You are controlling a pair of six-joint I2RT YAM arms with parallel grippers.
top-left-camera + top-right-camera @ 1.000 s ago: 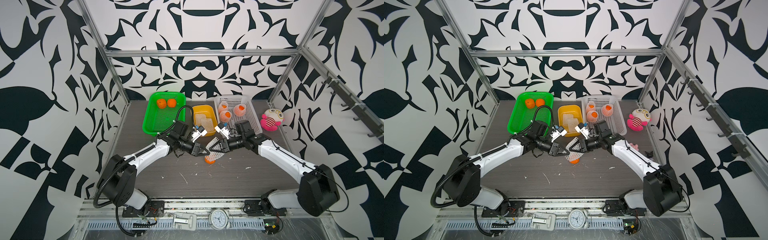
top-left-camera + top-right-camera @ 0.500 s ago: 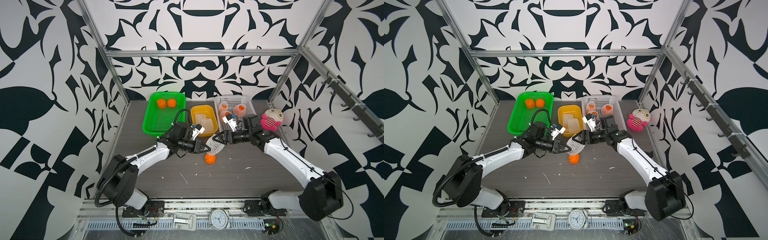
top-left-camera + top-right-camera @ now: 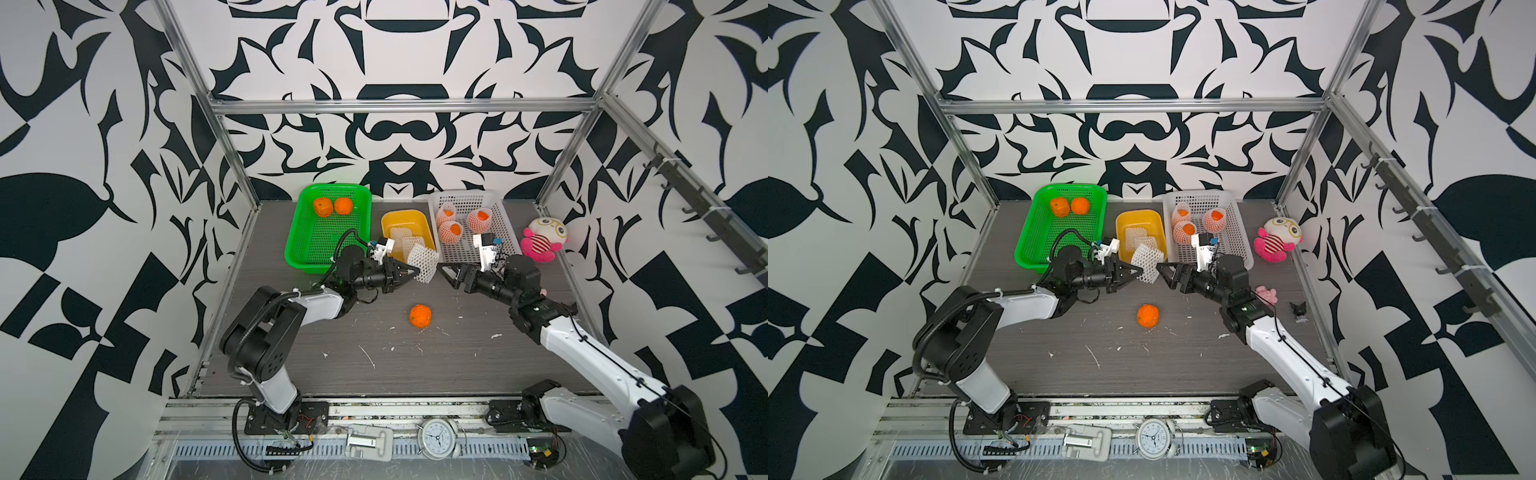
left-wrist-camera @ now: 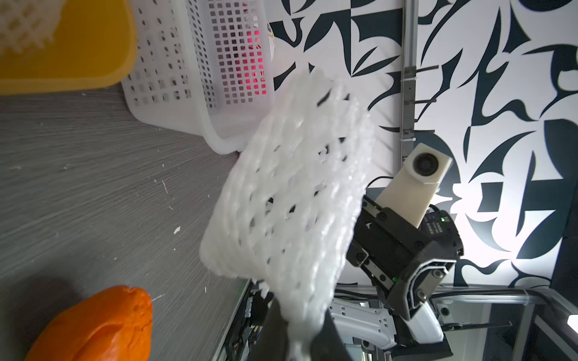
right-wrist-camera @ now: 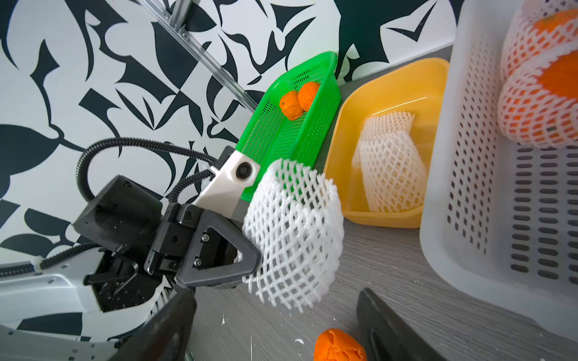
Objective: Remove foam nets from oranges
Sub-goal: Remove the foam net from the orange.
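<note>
Net [image 3: 423, 263] hangs pinched in left jaws, off the tabletop [image 3: 332, 332]; yellow tray [image 3: 401, 217] sits just past it at 12 o'clock. Bare orange [image 3: 420, 316] lies at 6 o'clock; right jaws wide, empty, beside net.

1. No text, label, brand or sign is legible in any view.
2. In both top views a dial is seen on the alarm clock [image 3: 436, 433] [image 3: 1153, 439], which is set on the rail beyond the table's front edge. Its numerals are too small to be read.
3. In the left wrist view, faint pale print is seen on a black arm housing [image 4: 435, 229]. It is too blurred to be read.
</note>
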